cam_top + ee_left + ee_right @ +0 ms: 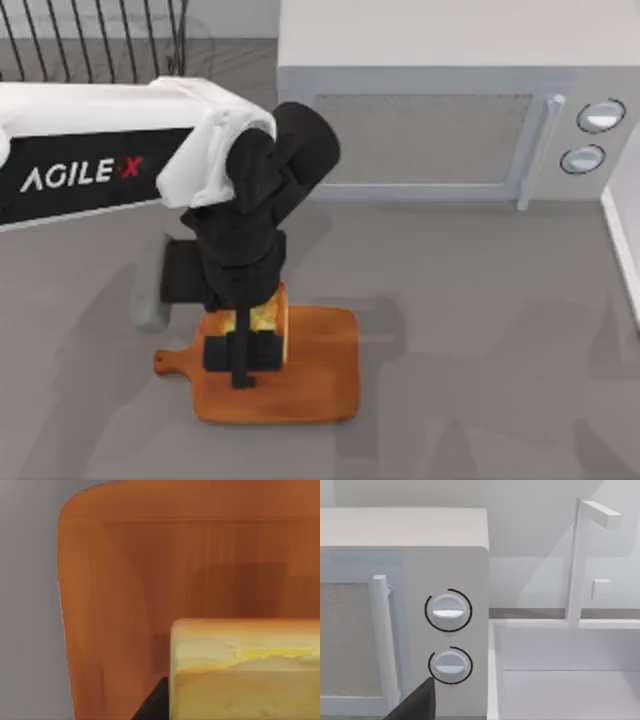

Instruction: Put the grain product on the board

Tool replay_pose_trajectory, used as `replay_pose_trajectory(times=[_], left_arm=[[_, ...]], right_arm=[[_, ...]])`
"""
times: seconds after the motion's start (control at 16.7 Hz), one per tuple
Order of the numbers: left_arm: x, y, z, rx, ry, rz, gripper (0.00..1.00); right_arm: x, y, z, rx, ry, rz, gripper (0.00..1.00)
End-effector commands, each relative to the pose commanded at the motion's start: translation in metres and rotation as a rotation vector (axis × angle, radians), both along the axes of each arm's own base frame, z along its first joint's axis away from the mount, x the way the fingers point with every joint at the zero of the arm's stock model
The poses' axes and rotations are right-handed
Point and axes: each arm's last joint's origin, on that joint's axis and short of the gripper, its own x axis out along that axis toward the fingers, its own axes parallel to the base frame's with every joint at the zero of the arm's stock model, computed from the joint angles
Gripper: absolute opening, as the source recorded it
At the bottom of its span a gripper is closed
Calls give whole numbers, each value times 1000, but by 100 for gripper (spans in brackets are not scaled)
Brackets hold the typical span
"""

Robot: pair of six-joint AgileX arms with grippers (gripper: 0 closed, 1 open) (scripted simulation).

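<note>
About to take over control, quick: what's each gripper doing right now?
Left gripper: shut on the grain product, over the board.
Right gripper: empty, facing the microwave's knobs.

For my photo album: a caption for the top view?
Left hand lowering bread piece onto wooden cutting board.

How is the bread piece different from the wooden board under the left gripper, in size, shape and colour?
The grain product is far smaller than the board. It is a chunky block, while the board is flat and rectangular, with rounded corners and a short handle. The grain product is pale yellow with a golden-tan crust; the board is orange-brown wood. The left gripper is at the grain product, over the board's handle end. Both have warm colours.
</note>
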Motion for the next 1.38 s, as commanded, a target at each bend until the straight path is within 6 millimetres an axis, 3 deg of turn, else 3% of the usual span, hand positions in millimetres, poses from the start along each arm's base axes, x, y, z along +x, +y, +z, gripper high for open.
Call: replay_pose_trajectory(times=[0.24, 0.48, 1.26, 1.38], left_arm=[[-2, 0, -14, 12, 17, -2, 0], [-2, 0, -15, 13, 18, -2, 0], [-2, 0, -15, 13, 18, -2, 98], [-2, 0, -15, 13, 18, -2, 100]], right_arm=[[0, 0, 0, 0, 0, 0, 100], [0, 0, 0, 0, 0, 0, 100], [0, 0, 0, 0, 0, 0, 100], [0, 0, 0, 0, 0, 0, 100]])
